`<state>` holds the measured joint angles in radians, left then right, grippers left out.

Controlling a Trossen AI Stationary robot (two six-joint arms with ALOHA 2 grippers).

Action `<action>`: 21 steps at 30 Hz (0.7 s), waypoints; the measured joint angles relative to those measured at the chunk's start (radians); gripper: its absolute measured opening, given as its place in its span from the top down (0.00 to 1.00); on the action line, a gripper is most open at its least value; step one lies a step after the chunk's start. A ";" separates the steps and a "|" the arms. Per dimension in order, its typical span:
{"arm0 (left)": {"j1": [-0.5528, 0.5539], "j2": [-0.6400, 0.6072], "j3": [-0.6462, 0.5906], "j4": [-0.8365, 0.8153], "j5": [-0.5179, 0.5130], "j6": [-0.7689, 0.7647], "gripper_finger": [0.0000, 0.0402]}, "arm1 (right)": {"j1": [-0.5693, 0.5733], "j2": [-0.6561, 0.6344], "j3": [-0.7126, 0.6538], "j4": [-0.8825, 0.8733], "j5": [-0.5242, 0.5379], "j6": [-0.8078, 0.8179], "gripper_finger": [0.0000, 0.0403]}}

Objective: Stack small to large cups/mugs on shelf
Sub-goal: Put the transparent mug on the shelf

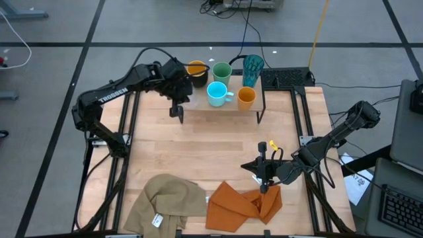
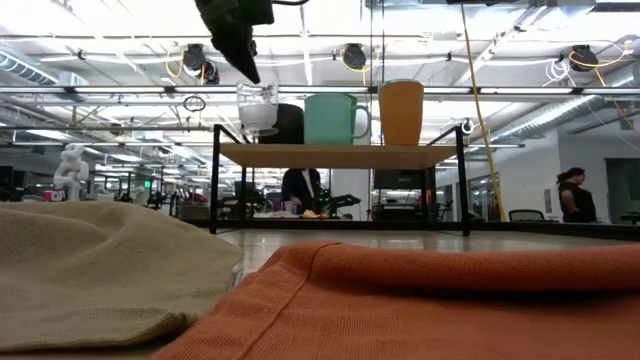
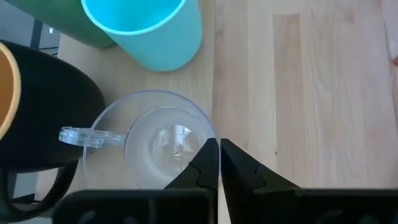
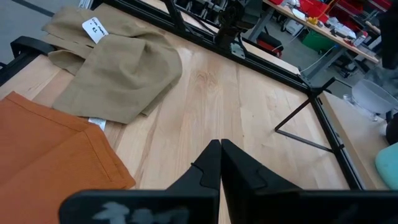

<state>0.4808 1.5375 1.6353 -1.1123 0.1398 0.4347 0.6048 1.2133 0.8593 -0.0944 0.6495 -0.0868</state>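
The shelf point(image 1: 228, 106) stands at the table's far middle. On it rest, by their bases, a black mug with an orange inside point(image 1: 196, 69), a green cup point(image 1: 221, 71), a teal tumbler point(image 1: 253, 66), a light blue mug point(image 1: 217, 94), an orange cup point(image 1: 246, 97) and a clear cup point(image 3: 155, 146) at the shelf's left end. My left gripper point(image 3: 219, 155) hangs shut on the clear cup's rim. My right gripper point(image 1: 264, 187) waits shut above the table's near right part.
A tan cloth point(image 1: 165, 201) and an orange cloth point(image 1: 241, 205) lie crumpled at the table's near edge. Bare wood lies between them and the shelf. The shelf's thin black legs point(image 4: 305, 118) stand on the tabletop. People show in the room beyond the table.
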 joint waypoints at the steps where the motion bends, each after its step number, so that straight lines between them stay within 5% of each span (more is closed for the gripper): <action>1: 0.000 0.000 0.003 -0.005 0.000 0.000 0.98 | 0.000 0.000 0.000 0.000 0.000 0.000 1.00; 21: 0.014 0.000 -0.004 -0.014 -0.011 0.002 0.98 | 0.000 0.000 0.000 0.001 -0.027 0.001 1.00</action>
<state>0.4945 1.5375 1.6310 -1.1264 0.1284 0.4362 0.6052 1.2133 0.8593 -0.0933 0.6228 -0.0860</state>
